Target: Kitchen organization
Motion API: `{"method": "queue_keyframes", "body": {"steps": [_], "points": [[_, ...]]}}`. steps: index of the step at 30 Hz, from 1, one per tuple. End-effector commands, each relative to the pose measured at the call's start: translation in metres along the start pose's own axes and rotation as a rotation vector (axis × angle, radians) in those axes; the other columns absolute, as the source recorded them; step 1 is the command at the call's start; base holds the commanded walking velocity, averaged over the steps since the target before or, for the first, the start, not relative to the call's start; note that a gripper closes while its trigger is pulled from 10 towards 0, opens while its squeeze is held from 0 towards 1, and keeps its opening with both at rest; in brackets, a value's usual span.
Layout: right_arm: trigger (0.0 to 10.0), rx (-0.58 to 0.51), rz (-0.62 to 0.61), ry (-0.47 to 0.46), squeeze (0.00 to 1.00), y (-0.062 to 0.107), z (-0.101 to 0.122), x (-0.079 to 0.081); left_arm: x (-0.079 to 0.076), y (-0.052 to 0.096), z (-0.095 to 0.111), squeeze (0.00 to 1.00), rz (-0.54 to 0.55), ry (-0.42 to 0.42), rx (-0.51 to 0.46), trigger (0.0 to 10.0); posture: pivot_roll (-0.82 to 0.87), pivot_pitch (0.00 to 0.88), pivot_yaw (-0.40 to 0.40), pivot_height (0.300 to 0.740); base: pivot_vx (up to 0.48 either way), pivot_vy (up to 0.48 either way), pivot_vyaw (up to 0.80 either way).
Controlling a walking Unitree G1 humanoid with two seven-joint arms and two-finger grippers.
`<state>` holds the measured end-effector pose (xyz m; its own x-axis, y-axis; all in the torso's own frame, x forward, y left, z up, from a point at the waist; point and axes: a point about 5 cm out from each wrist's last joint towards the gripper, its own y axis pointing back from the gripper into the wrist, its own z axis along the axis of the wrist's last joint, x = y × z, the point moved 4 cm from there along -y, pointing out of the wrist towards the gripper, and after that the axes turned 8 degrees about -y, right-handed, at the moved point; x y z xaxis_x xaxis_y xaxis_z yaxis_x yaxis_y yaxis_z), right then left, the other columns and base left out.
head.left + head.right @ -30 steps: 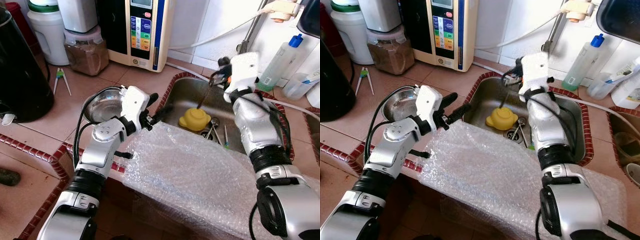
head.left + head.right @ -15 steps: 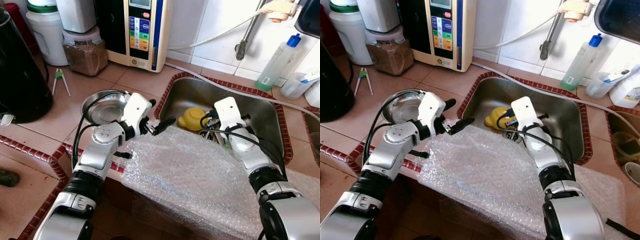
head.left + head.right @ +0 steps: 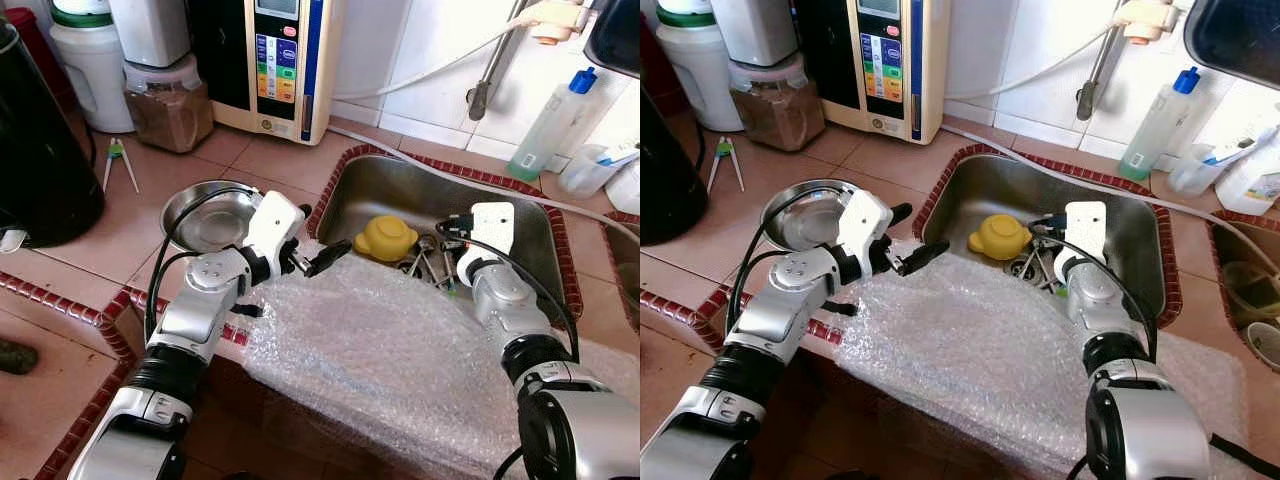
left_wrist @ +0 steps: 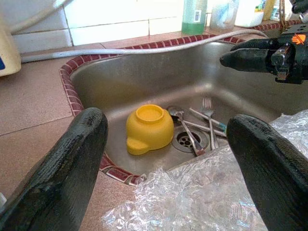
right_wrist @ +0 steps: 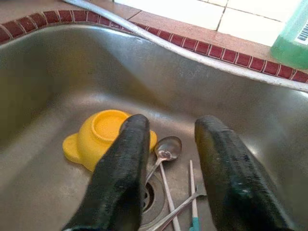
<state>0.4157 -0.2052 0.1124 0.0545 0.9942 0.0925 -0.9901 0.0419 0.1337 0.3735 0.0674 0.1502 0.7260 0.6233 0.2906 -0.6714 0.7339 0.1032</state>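
An upturned yellow bowl [image 3: 386, 238] lies in the steel sink [image 3: 400, 190], next to the drain. Beside it lie a spoon, a fork and other cutlery [image 3: 430, 262]. My right gripper [image 3: 443, 240] is at about the height of the sink's rim, well above the cutlery, open and holding nothing; in the right wrist view its fingers [image 5: 125, 163] frame the spoon [image 5: 166, 149]. My left gripper [image 3: 318, 240] hovers open over the sink's left rim, at the edge of a sheet of bubble wrap [image 3: 400, 360], with nothing in it. A steel bowl [image 3: 205, 215] sits on the counter behind the left wrist.
A hose [image 3: 500, 185] runs along the sink's back rim, with a green soap bottle [image 3: 545, 130] behind it. A water machine [image 3: 285, 60], a brown jar [image 3: 165, 100], training chopsticks [image 3: 118, 160] and a large black appliance [image 3: 40, 150] stand on the tiled counter to the left.
My right gripper came down from near the tap toward the sink, then shifted right. The thin utensil that hung from it is no longer held. The left gripper edged slightly right.
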Motion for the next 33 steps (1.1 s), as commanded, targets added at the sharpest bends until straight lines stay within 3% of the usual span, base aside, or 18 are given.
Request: {"method": "queue_keyframes", "body": {"steps": [1, 4, 6, 7, 9, 10, 11, 13, 14, 18, 19, 22, 23, 25, 33], "points": [[10.0, 0.006, -0.019, -0.043, 1.0, -0.001, 0.001, -0.004, -0.003, -0.001, -0.001, 1.0, -0.009, -0.006, 0.011, 10.0, 0.0, 0.015, -0.073, 0.74, 0.0, 0.0, 0.0], [10.0, -0.008, -0.002, -0.109, 1.0, -0.001, 0.004, -0.001, 0.007, -0.001, 0.0, 1.0, 0.054, -0.012, 0.011, 10.0, 0.0, 0.017, -0.072, 0.74, 0.0, 0.0, 0.0], [10.0, -0.02, 0.024, -0.161, 1.0, -0.003, 0.008, 0.003, 0.023, -0.001, 0.003, 1.0, 0.164, -0.02, -0.001, 10.0, 0.0, 0.017, -0.071, 0.74, 0.0, 0.0, 0.0], [10.0, -0.04, 0.061, -0.179, 1.0, -0.004, 0.013, 0.01, 0.04, 0.002, 0.007, 1.0, 0.279, -0.006, -0.018, 10.0, 0.0, 0.016, -0.071, 0.74, 0.0, 0.0, 0.0], [10.0, -0.051, 0.083, -0.2, 1.0, -0.004, 0.016, 0.014, 0.048, 0.004, 0.011, 1.0, 0.33, 0.001, -0.034, 10.0, 0.0, 0.017, -0.071, 0.74, 0.0, 0.0, 0.0], [10.0, -0.068, 0.126, -0.24, 1.0, -0.005, 0.02, 0.023, 0.063, 0.009, 0.017, 1.0, 0.429, 0.02, -0.06, 10.0, 0.0, 0.016, -0.071, 0.74, 0.0, 0.0, 0.0], [10.0, -0.068, 0.126, -0.24, 1.0, -0.005, 0.02, 0.023, 0.063, 0.009, 0.017, 1.0, 0.429, 0.02, -0.06, 10.0, 0.0, 0.016, -0.071, 0.74, 0.0, 0.0, 0.0], [10.0, -0.088, 0.187, -0.23, 1.0, -0.005, 0.025, 0.034, 0.082, 0.018, 0.022, 1.0, 0.558, 0.037, -0.082, 10.0, 0.0, 0.016, -0.072, 0.74, 0.0, 0.0, 0.0], [10.0, -0.088, 0.187, -0.23, 1.0, -0.005, 0.025, 0.034, 0.082, 0.018, 0.022, 1.0, 0.558, 0.037, -0.082, 10.0, 0.0, 0.016, -0.072, 0.74, 0.0, 0.0, 0.0], [10.0, -0.116, 0.378, -0.236, 1.0, 0.0, 0.033, 0.066, 0.106, 0.036, 0.021, 1.0, 0.741, 0.034, -0.066, 10.0, 0.0, 0.018, -0.072, 0.74, 0.0, 0.0, 0.0], [10.0, -0.116, 0.378, -0.236, 1.0, 0.0, 0.033, 0.066, 0.106, 0.036, 0.021, 1.0, 0.741, 0.034, -0.066, 10.0, 0.0, 0.018, -0.072, 0.74, 0.0, 0.0, 0.0], [10.0, -0.13, 0.579, -0.186, 1.0, 0.01, 0.039, 0.099, 0.115, 0.043, 0.003, 1.0, 0.813, 0.046, 0.029, 10.0, 0.0, 0.017, -0.067, 0.74, 0.0, 0.0, 0.0], [10.0, -0.13, 0.579, -0.186, 1.0, 0.01, 0.039, 0.099, 0.115, 0.043, 0.003, 1.0, 0.813, 0.046, 0.029, 10.0, 0.0, 0.017, -0.067, 0.74, 0.0, 0.0, 0.0], [10.0, -0.125, 0.68, -0.115, 1.0, 0.018, 0.037, 0.116, 0.123, 0.054, -0.01, 1.0, 0.877, 0.065, 0.101, 10.0, -0.01, 0.016, -0.064, 0.74, 0.0, 0.0, 0.0], [10.0, -0.107, 0.754, -0.065, 1.0, 0.026, 0.03, 0.126, 0.138, 0.072, -0.021, 1.0, 0.986, 0.108, 0.156, 10.0, -0.01, 0.014, -0.063, 0.74, 0.0, 0.0, 0.0]]}}
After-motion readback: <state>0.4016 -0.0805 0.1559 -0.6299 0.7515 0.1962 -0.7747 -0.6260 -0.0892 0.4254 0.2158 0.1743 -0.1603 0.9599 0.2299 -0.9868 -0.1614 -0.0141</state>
